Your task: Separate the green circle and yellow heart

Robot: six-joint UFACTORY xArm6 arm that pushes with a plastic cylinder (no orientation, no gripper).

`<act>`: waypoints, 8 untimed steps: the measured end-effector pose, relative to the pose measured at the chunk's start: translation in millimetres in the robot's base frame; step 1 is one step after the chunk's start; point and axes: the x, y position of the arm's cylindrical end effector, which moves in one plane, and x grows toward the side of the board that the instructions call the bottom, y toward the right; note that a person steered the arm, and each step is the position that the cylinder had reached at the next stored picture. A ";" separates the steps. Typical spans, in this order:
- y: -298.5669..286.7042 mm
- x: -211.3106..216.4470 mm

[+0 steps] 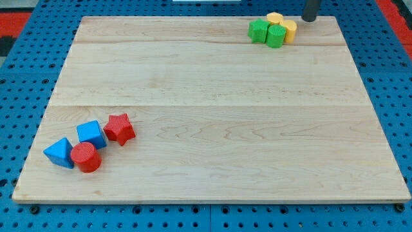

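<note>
A green circle (275,37) sits in a tight cluster near the board's top edge, right of centre. A yellow block (289,29) touches its right side; its shape looks like a heart but is hard to make out. Another yellow block (275,18) lies just above, and a second green block (259,29) touches the circle's left. Only the lower end of my rod shows, at the view's top. My tip (309,20) is just to the right of the yellow blocks, a small gap away, touching none of them.
A red star (119,128), a blue cube (91,134), a blue triangle (59,153) and a red circle (85,157) cluster at the bottom left. The wooden board (206,116) lies on a blue pegboard; its top edge runs just behind the cluster.
</note>
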 end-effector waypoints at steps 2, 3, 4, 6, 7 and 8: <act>-16.4 -0.2; -16.9 -1.3; -16.9 -5.2; -19.8 -5.4; -58.2 5.4; -82.3 33.1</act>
